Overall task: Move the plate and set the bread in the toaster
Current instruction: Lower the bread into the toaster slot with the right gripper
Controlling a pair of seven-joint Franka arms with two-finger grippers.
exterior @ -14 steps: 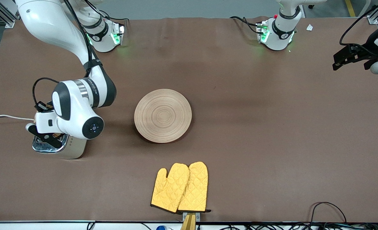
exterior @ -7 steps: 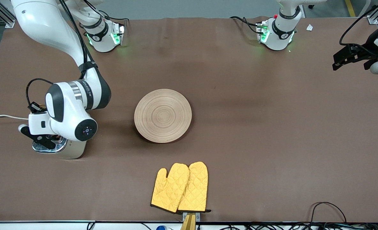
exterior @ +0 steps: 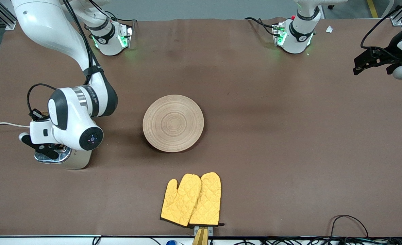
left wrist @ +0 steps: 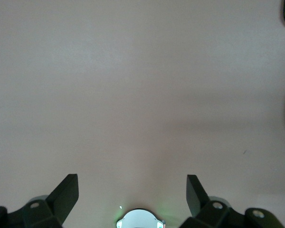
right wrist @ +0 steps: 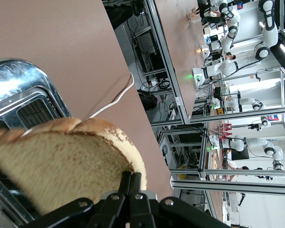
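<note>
My right gripper (exterior: 44, 147) hangs just over the toaster (exterior: 77, 160), which stands at the right arm's end of the table. In the right wrist view the gripper (right wrist: 132, 179) is shut on the bread (right wrist: 57, 164), a tan slice with a brown crust. The slice hangs right above the toaster's chrome top (right wrist: 19, 90) and its slots. The plate (exterior: 173, 123) lies bare at the table's middle. My left gripper (exterior: 364, 65) waits in the air at the left arm's end of the table. It is open and empty in the left wrist view (left wrist: 132, 183).
A pair of yellow oven mitts (exterior: 191, 200) lies nearer to the front camera than the plate, by the table's edge. The toaster's white cord (exterior: 3, 124) runs off the table at the right arm's end.
My right gripper has shifted with the bread a little toward the right arm's end of the table, over the toaster. The plate and the left arm have not moved.
</note>
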